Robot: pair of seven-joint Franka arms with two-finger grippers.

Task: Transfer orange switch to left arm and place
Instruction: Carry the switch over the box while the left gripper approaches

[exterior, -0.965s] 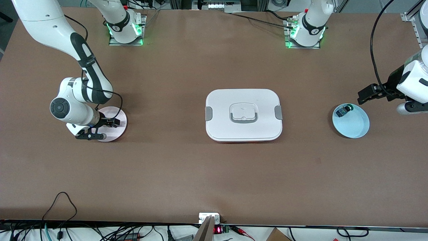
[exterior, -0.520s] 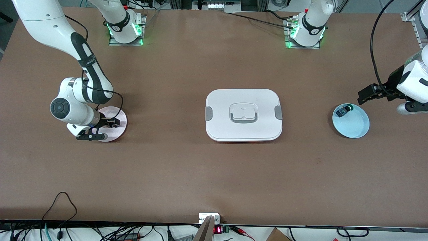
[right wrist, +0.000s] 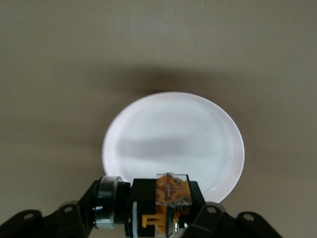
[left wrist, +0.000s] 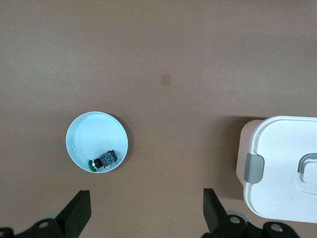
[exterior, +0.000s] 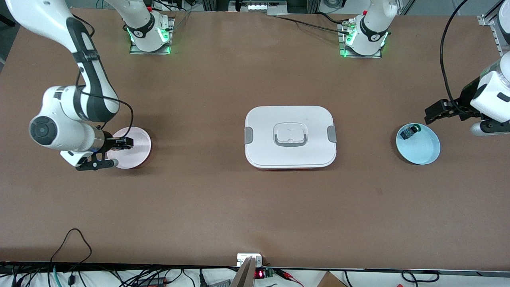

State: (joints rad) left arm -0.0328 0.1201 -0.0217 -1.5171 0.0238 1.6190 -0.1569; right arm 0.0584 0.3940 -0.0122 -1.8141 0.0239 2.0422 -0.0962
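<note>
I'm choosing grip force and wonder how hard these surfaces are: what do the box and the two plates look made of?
The box: likely smooth matte white plastic, with grey clips and rounded moulded corners. The pink plate and the light blue plate: probably glazed ceramic or glossy plastic; both show a soft sheen, and which one cannot be told.

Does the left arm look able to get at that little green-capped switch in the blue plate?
Probably yes. The left gripper hangs open beside the light blue plate, and nothing covers the green-capped switch.
</note>
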